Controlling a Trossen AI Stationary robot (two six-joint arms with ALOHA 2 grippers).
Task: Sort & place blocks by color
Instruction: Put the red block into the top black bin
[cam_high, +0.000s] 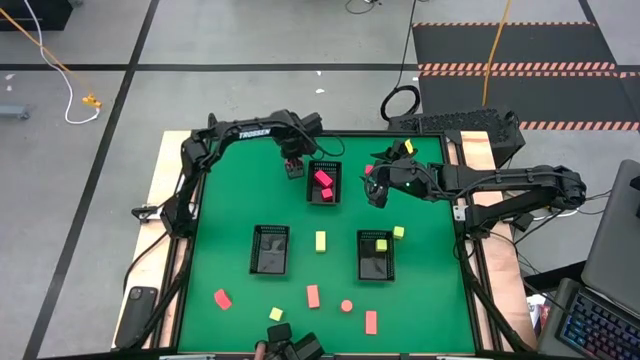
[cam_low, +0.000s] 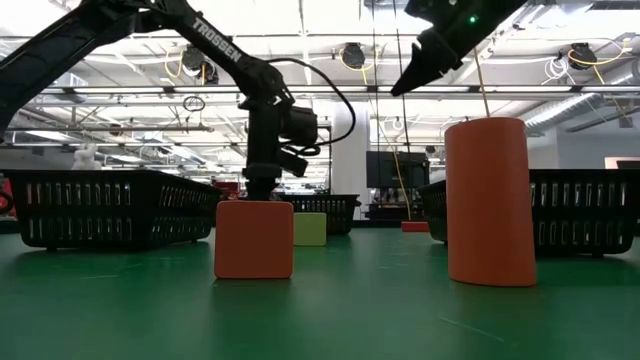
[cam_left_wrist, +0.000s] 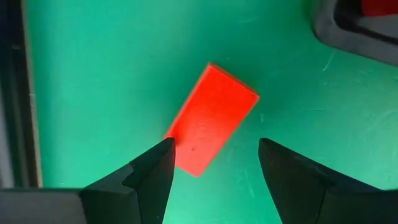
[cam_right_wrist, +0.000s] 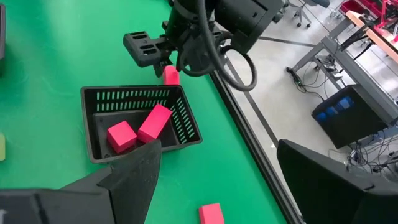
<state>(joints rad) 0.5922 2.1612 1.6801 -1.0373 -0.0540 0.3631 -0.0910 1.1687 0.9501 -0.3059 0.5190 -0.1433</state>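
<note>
1. Green felt is covering the table (cam_high: 230, 210), and three black trays are sitting on it: a far tray (cam_high: 325, 182), a left tray (cam_high: 270, 249) and a right tray (cam_high: 376, 255).
2. Two pink blocks (cam_high: 323, 183) are lying in the far tray; the right wrist view shows them side by side, a cube (cam_right_wrist: 122, 135) and a bar (cam_right_wrist: 155, 122).
3. One yellow block (cam_high: 381, 244) is lying in the right tray. Nothing is showing in the left tray.
4. The left gripper (cam_high: 293, 166) is hanging just left of the far tray, over a red bar (cam_left_wrist: 211, 118) lying flat on the felt. Its fingers (cam_left_wrist: 149, 177) are standing apart, one on each side of the bar's near end, not touching it.
5. The right gripper (cam_high: 376, 190) is hovering right of the far tray, raised above the felt, with its fingers (cam_right_wrist: 134, 174) spread wide and holding nothing. A pink block (cam_high: 368, 169) is lying close by it near the far edge.
6. Two yellow blocks are lying loose mid-table: one (cam_high: 320, 241) between the left and right trays, one (cam_high: 398, 232) just beyond the right tray's corner.
7. Along the near side, orange blocks are scattered well apart: a tilted one (cam_high: 222, 298), a bar (cam_high: 313, 295), a round one (cam_high: 346, 306) and another bar (cam_high: 371, 321).
8. A yellow block (cam_high: 275, 314) is lying near the front edge.
</note>
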